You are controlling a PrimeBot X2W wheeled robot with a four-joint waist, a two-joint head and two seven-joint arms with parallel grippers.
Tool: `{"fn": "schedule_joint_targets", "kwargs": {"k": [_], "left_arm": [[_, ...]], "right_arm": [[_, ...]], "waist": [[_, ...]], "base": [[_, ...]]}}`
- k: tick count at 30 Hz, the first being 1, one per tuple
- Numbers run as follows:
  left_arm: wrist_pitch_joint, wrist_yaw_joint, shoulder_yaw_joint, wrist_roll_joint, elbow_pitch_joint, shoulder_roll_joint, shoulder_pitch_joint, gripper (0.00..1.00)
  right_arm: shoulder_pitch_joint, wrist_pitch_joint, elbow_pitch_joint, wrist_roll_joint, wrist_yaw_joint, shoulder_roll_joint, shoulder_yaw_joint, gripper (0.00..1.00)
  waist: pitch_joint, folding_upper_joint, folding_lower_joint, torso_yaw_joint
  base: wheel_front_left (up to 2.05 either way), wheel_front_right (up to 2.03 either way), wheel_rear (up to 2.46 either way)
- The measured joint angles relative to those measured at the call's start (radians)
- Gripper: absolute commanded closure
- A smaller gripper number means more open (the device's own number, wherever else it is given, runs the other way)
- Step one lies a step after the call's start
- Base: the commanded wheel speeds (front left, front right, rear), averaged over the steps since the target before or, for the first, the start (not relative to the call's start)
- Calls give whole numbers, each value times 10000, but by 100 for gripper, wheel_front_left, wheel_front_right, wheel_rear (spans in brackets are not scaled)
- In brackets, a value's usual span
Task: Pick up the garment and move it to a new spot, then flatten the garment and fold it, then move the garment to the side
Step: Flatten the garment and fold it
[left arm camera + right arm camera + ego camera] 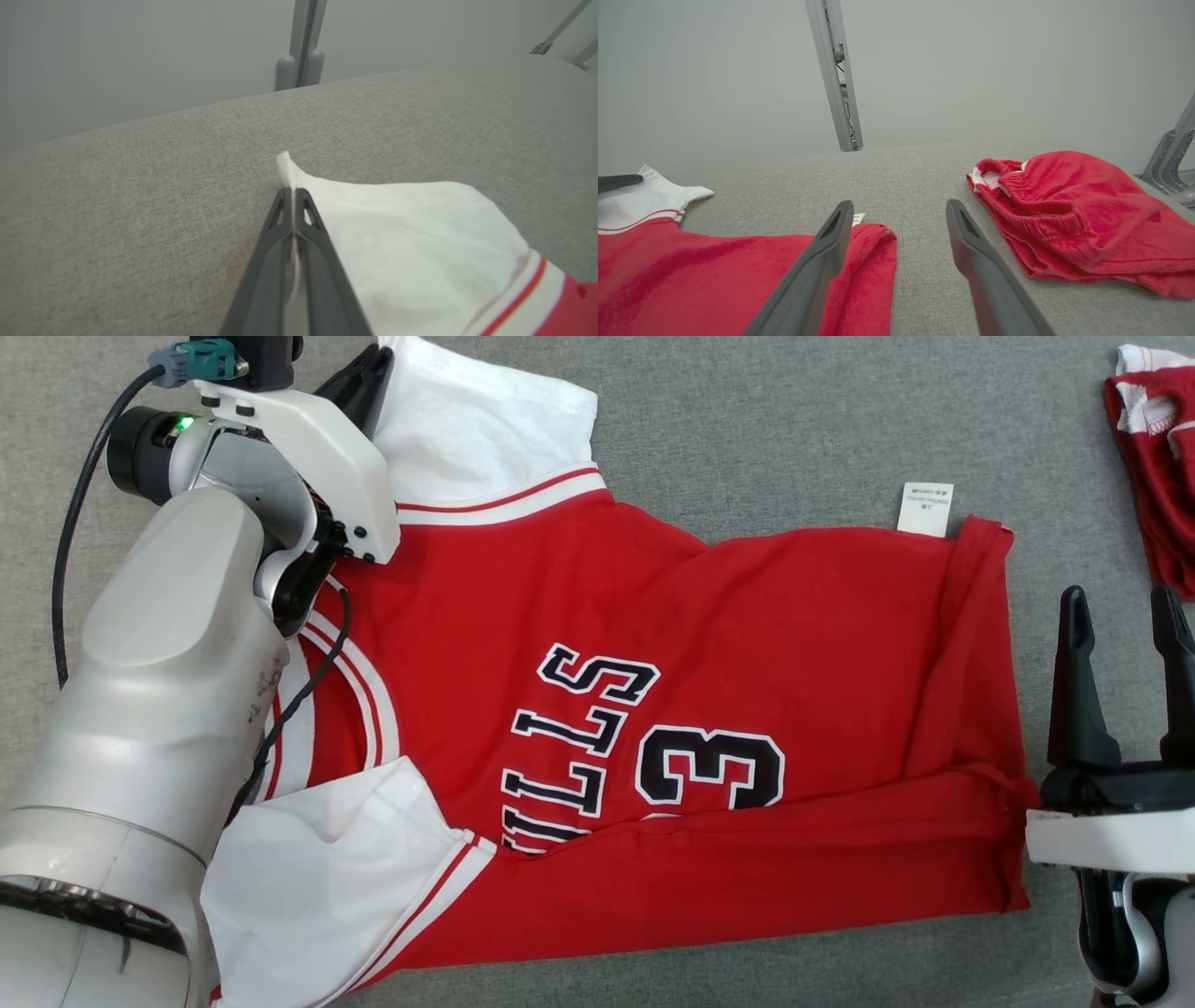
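A grey woven surface (794,420) spreads across the head view, and the red jersey (794,644) lies flat over most of its middle, collar toward 9 o'clock and hem toward 3 o'clock, with its near long edge folded up over the body. The pale left forearm (159,709) comes in from 8 o'clock and covers the collar. A second red garment (1158,476), bunched with a white lining showing, lies well apart at 2 o'clock. One white sleeve (476,429), trimmed with a red stripe, reaches toward 11 o'clock; the other sleeve (327,868) lies at 7 o'clock. The right gripper (1120,602) hangs at 4 o'clock, just off the hem, its two dark fingers spread wide with nothing between them. The left gripper (293,193) is closed tight on the far sleeve's outer corner, and a small tip of white cloth pokes out past the fingertips. Black, white-edged lettering (579,728) reads sideways as "LLS", its start lost under the fold, beside a large "3" (709,767). A small white label (925,508) sticks out at the hem's far corner, toward 1 o'clock; its print is too small to read.
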Motion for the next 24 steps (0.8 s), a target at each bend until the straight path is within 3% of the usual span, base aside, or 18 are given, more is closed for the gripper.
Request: {"fn": "schedule_joint_targets", "kwargs": {"k": [8,16,21,22,23,24], "left_arm": [[-341,0,-650,-913,-391,372,-117,100],[-640,-2,-1231,-1498,-445,422,-284,100],[-874,-2,-1553,-1783,-424,385,-352,100],[-941,-2,-1609,-1841,-422,391,-358,100],[-976,-2,-1670,-1889,-420,401,-378,100],[-1045,-2,-1716,-1979,-428,397,-389,100]], "right_arm": [[-1219,863,1106,132,0,-702,199,0],[-2696,2675,2918,748,0,-1509,1041,0],[-2708,3595,3266,1085,2,-1881,1327,2],[-2695,3751,3262,1193,2,-1929,1329,46],[-2673,3841,3237,1266,2,-1979,1323,62],[-2657,3914,3212,1302,2,-2004,1290,100]], "waist": [[-305,0,0,359],[-317,0,0,596],[-326,0,0,800],[-325,0,0,816],[-329,0,0,826],[-333,0,0,836]], "base": [[0,0,0],[0,0,0],[0,0,0],[0,0,0],[0,0,0],[0,0,0]]}}
